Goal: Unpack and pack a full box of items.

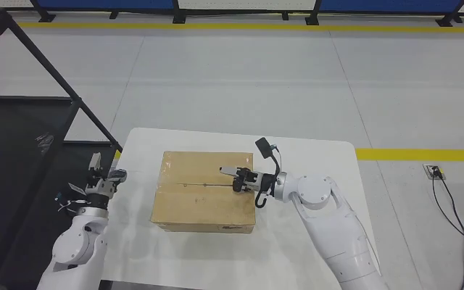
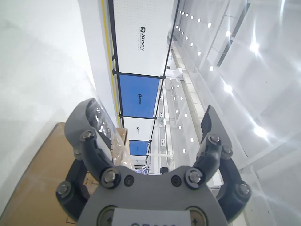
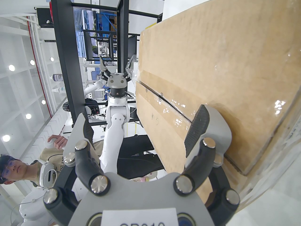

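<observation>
In the middle of the white rounded surface (image 1: 312, 156), a brown cardboard box (image 1: 205, 190), flaps shut, with a seam (image 1: 192, 185) under clear tape running along the top. Over the top of this box, at the end near the right arm, the right tool (image 1: 232, 179): released, fingers wide apart, nothing between them. One finger (image 3: 196, 130) lying just at the seam; touching the cardboard or not, cannot tell. At the opposite end of the box, apart from it and near the edge of the surface, the left tool (image 1: 106, 168): also released, clear film clinging to one finger, fingers spread and pointing away from the robot.
</observation>
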`<state>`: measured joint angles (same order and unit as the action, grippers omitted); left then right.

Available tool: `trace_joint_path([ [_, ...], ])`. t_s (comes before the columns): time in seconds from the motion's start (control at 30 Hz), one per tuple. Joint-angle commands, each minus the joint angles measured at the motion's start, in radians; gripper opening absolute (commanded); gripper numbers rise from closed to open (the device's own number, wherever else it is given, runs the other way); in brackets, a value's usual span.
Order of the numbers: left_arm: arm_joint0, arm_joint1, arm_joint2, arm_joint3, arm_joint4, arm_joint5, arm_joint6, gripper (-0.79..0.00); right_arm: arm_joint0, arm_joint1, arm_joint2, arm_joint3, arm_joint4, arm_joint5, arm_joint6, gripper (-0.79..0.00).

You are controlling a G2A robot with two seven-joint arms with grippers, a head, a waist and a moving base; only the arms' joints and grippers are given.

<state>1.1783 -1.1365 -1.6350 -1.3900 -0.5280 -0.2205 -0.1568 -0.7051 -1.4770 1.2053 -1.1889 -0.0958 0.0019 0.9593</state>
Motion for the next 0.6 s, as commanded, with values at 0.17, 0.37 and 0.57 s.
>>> trace_joint_path([
  [0.17, 0.104, 0.000, -0.038, -0.218, 0.082, -0.007, 0.064, 0.000, 0.000, 0.000, 0.000, 0.000, 0.000, 0.000, 0.000, 0.000],
  [0.37, 0.136, -0.003, -0.041, -0.320, 0.150, 0.003, 0.099, 0.000, 0.000, 0.000, 0.000, 0.000, 0.000, 0.000, 0.000, 0.000],
  [0.57, 0.127, -0.008, -0.019, -0.373, 0.198, 0.027, 0.114, 0.000, 0.000, 0.000, 0.000, 0.000, 0.000, 0.000, 0.000, 0.000],
])
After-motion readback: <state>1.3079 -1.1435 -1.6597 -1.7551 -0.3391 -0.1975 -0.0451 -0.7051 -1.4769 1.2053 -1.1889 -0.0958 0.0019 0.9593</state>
